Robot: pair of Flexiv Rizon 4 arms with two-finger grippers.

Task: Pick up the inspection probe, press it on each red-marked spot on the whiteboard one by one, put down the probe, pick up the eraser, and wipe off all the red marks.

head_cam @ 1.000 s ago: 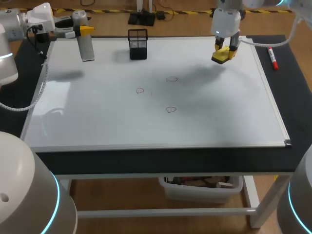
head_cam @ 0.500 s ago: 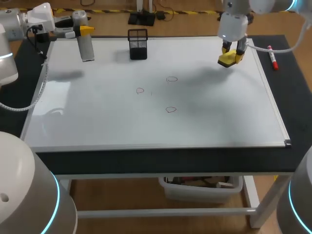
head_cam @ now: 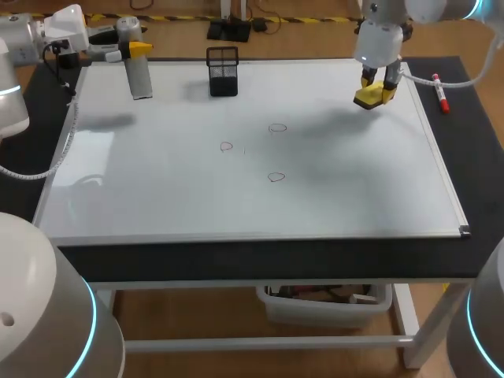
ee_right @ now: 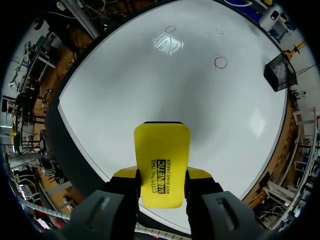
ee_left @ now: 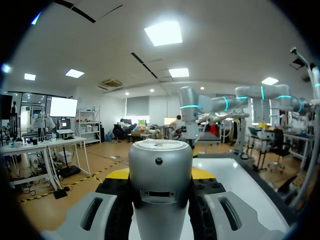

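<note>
The grey cylindrical probe (head_cam: pixel 140 77) hangs over the whiteboard's (head_cam: pixel 157 185) far left corner, with my left gripper (head_cam: pixel 138 52) shut on it. In the left wrist view the probe (ee_left: pixel 161 165) fills the gap between the fingers of that gripper (ee_left: pixel 161 176). My right gripper (head_cam: pixel 376 87) is shut on the yellow eraser (head_cam: pixel 368 98) just above the board's far right part. In the right wrist view the eraser (ee_right: pixel 161 150) sticks out ahead of the gripper (ee_right: pixel 162 175). Three small red rings (head_cam: pixel 277 127), (head_cam: pixel 227 146), (head_cam: pixel 275 177) are drawn mid-board; one ring (ee_right: pixel 220 62) lies ahead of the eraser.
A black mesh pen holder (head_cam: pixel 223 72) stands on the board's far edge, right of the probe. A red marker (head_cam: pixel 441 93) lies on the black tabletop (head_cam: pixel 472 142) just past the board's right frame, near my right gripper.
My right arm has carried the eraser a little to the right and nearer the front, toward the board's right edge. The left arm and probe have stayed still.
</note>
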